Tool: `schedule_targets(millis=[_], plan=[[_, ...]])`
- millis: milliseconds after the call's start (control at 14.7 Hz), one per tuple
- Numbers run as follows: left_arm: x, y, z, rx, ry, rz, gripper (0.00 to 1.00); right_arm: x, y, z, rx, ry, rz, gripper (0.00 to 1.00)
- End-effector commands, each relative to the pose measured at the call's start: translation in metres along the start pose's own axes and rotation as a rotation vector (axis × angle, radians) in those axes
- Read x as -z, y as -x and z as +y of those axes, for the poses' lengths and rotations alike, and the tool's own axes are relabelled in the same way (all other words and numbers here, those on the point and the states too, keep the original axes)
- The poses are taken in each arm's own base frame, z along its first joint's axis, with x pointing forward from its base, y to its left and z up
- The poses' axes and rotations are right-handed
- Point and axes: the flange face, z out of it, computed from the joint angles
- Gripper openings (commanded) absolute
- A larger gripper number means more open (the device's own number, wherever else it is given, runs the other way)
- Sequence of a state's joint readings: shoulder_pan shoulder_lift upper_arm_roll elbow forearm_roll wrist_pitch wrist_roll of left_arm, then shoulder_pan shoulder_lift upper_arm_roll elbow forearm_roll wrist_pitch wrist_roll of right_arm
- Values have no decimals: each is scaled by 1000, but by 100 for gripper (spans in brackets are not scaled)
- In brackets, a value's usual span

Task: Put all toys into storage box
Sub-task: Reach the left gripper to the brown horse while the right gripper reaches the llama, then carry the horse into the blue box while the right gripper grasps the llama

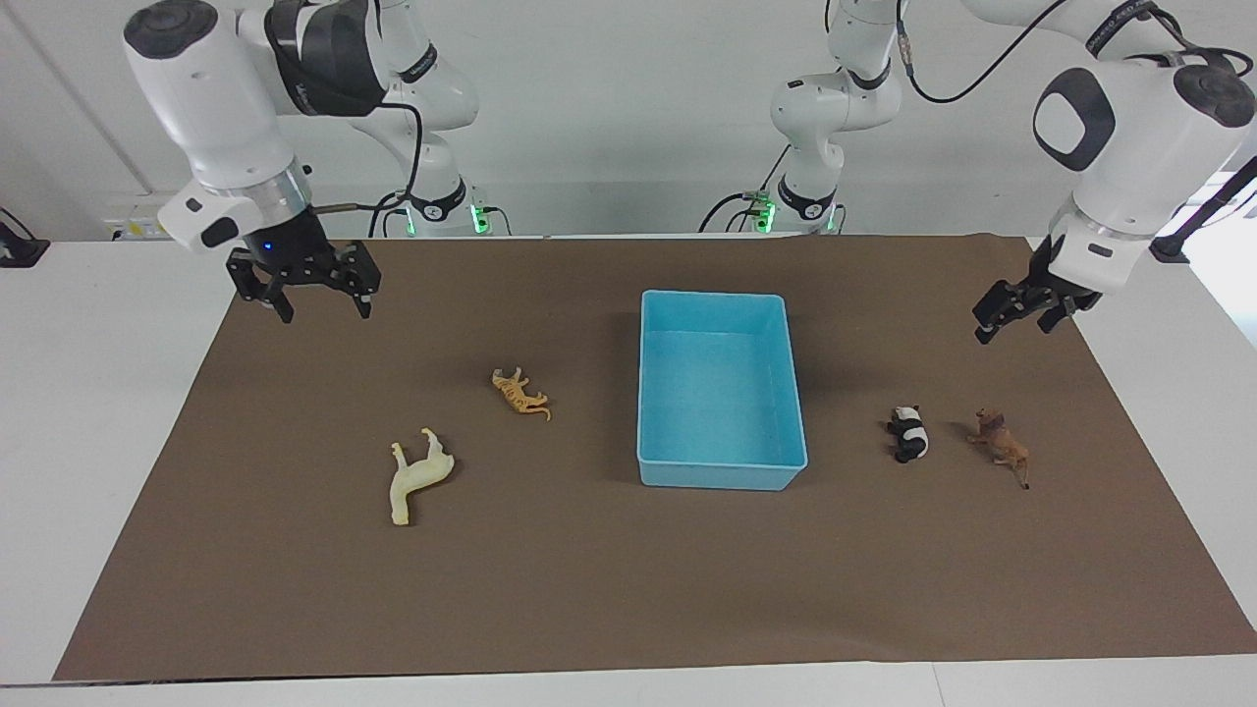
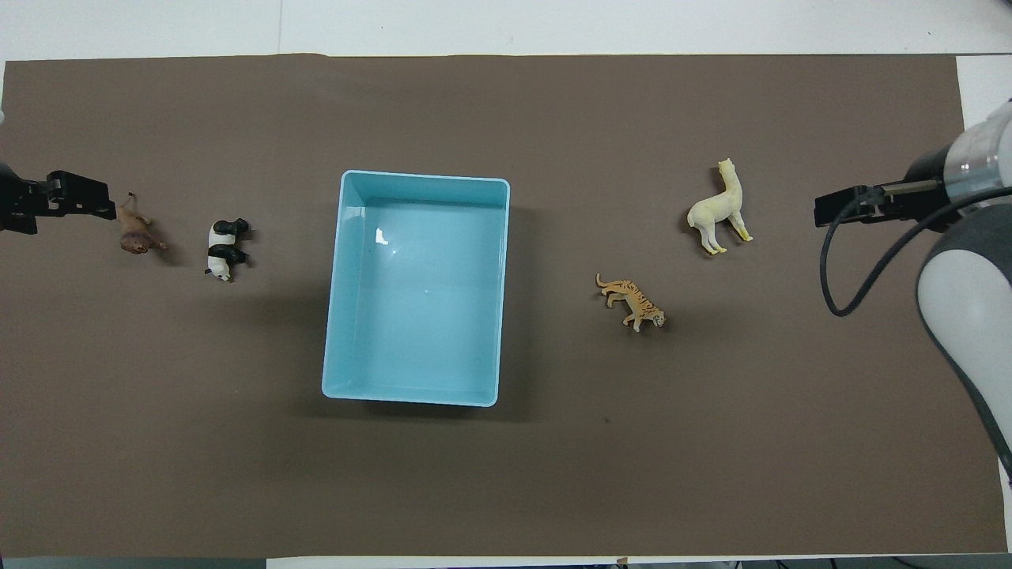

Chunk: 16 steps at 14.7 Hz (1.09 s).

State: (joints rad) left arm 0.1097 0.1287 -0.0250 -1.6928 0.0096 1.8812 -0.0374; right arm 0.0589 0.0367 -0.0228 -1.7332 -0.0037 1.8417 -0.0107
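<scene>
The light blue storage box (image 1: 718, 476) stands empty in the middle of the brown mat; it also shows in the overhead view (image 2: 424, 176). The cream-yellow alpaca (image 1: 419, 477) (image 2: 715, 212) and the orange tiger (image 1: 519, 393) (image 2: 632, 300) lie toward the right arm's end. The panda (image 1: 910, 434) (image 2: 224, 249) and the brown lion (image 1: 1002, 447) (image 2: 136, 233) lie toward the left arm's end. My right gripper (image 1: 324, 306) (image 2: 826, 212) hangs open and empty in the air near the mat's edge. My left gripper (image 1: 1016, 327) (image 2: 103, 204) hangs open and empty over the mat close to the lion.
The brown mat (image 1: 589, 589) covers most of the white table (image 1: 98, 393). A black cable (image 2: 826, 269) loops from the right arm's wrist. Both arm bases stand at the robots' edge of the table.
</scene>
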Motion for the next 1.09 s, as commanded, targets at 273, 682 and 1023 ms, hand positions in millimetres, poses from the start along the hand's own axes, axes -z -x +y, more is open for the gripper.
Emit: schedule_targets(millis=[273,682,1023], plan=[[-120,-53,-53,65,-28,147,100,-78,-50,-28,-68,-16,3,100],[-195,-33,-57,125,-26,74,100,-186,-35,-49,-3,-14,14,100],[-212,-15,-62,136,-30,40,40,-222,-34,-86,123,-15,13,100]])
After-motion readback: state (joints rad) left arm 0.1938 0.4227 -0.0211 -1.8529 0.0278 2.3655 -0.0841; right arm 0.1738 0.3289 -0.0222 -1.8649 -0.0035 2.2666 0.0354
